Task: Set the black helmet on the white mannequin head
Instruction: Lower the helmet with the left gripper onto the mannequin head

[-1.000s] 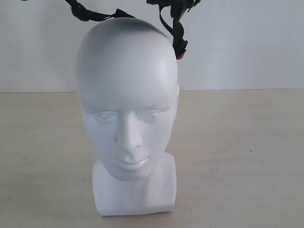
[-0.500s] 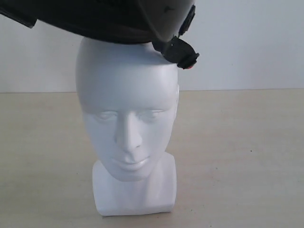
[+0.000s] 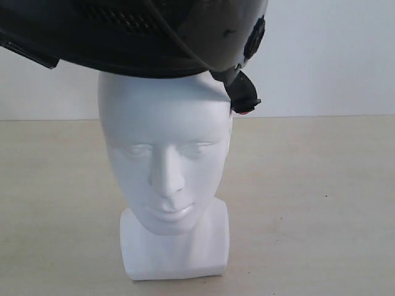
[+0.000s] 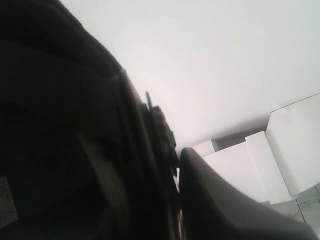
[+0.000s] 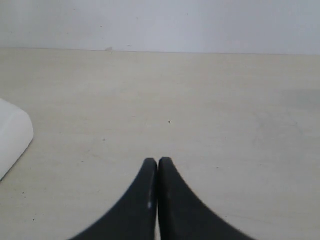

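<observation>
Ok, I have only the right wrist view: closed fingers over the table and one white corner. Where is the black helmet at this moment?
Observer: In the exterior view the black helmet covers the crown of the white mannequin head; the whole face is bare.
Operator: And the strap, is it caught under the helmet?
Observer: No. The strap with the red buckle hangs outside, beside the temple, on the right of that view.
Operator: Who holds the helmet?
Observer: The left gripper, it seems: in the left wrist view the helmet's dark rim lies right against its finger.
</observation>
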Available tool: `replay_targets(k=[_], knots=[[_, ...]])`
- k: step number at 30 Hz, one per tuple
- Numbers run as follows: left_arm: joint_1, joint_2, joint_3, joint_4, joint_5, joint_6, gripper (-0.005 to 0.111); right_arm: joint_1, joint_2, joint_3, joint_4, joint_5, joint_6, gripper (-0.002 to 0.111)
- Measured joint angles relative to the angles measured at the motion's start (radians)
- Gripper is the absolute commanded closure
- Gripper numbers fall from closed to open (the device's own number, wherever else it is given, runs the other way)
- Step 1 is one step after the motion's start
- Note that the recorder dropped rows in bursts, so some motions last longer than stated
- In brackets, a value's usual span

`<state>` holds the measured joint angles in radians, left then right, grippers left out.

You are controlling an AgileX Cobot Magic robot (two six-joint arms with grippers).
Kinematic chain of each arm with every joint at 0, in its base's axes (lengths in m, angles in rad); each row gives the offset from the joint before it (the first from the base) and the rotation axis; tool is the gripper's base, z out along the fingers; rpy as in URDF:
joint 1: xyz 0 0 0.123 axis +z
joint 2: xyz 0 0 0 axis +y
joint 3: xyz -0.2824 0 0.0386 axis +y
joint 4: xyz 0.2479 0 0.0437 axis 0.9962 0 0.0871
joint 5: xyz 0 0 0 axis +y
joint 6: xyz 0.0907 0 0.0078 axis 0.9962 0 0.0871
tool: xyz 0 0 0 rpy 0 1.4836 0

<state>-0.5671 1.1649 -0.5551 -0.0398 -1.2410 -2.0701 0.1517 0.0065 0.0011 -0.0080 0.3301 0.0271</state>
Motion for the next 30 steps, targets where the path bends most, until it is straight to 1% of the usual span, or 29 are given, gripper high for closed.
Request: replay_targets(k=[7, 14, 19, 30], knots=[[0.0, 0.018, 0.001, -0.01, 0.002, 0.007, 0.102, 0.0, 0.0, 0.0, 0.0, 0.0, 0.0, 0.108], [0.0, 0.024, 0.048, -0.042, -0.019, 0.007, 0.102, 0.0, 0.0, 0.0, 0.0, 0.0, 0.0, 0.108], [0.0, 0.029, 0.051, -0.051, -0.021, 0.007, 0.102, 0.0, 0.0, 0.0, 0.0, 0.0, 0.0, 0.108], [0.0, 0.115, 0.051, -0.062, -0.016, 0.011, 0.102, 0.0, 0.0, 0.0, 0.0, 0.0, 0.0, 0.108]])
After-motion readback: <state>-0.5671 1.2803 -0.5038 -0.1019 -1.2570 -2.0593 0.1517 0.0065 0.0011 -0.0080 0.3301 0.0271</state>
